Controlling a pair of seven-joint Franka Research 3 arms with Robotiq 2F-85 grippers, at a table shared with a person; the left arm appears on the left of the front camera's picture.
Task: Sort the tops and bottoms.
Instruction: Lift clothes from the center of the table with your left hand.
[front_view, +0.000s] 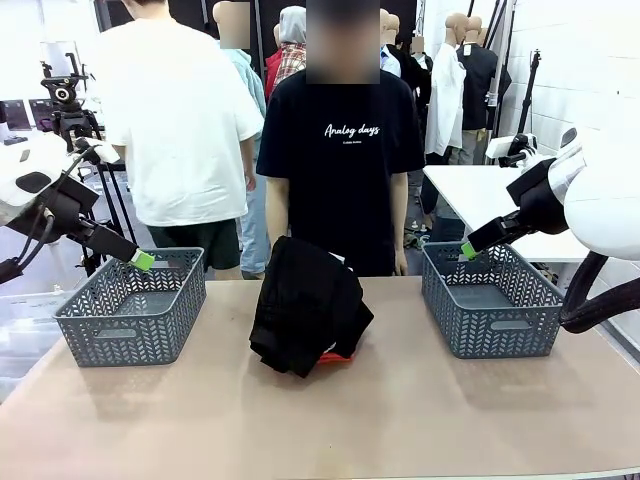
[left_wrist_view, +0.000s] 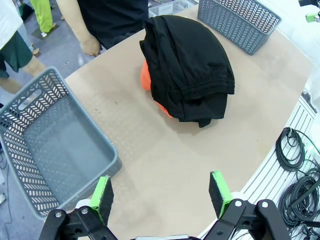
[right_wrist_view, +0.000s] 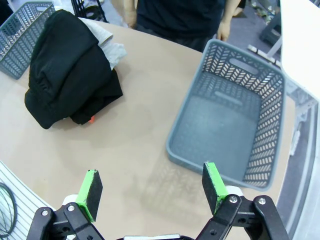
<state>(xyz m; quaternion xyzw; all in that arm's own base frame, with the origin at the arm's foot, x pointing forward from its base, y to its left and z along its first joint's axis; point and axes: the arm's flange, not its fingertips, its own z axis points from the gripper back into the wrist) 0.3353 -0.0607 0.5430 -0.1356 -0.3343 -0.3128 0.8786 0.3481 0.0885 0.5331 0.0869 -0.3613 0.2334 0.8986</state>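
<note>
Our left gripper (left_wrist_view: 160, 187) and right gripper (right_wrist_view: 151, 184) are both spread wide, holding nothing. We see the pile (left_wrist_view: 190, 65) lying midway between them, well apart; neither looks nearer.

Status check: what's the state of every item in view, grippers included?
left gripper: open, holding nothing
right gripper: open, holding nothing
black bottoms: piled mid-table, on top, unsorted
orange-red top: under the pile, edge showing
grey top: under the pile, edge showing
left basket: upright, left of the pile
right basket: upright, right of the pile
</note>
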